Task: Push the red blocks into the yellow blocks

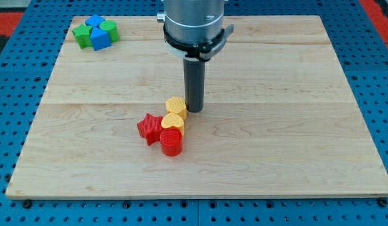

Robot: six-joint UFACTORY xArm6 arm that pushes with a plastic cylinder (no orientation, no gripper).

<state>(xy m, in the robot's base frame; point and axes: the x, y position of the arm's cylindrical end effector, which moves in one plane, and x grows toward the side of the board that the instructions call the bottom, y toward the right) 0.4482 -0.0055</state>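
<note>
A red star block (149, 127) and a red round block (171, 142) lie near the middle of the wooden board (294, 144). A yellow hexagon block (176, 105) and a yellow heart-like block (173, 122) sit just above and right of them. All four touch in one cluster. My tip (195, 110) rests on the board directly to the right of the yellow hexagon block, touching or almost touching it.
A cluster of green and blue blocks (95, 32) sits at the board's top left corner. The arm's grey body (194, 25) hangs over the top middle. A blue perforated table surrounds the board.
</note>
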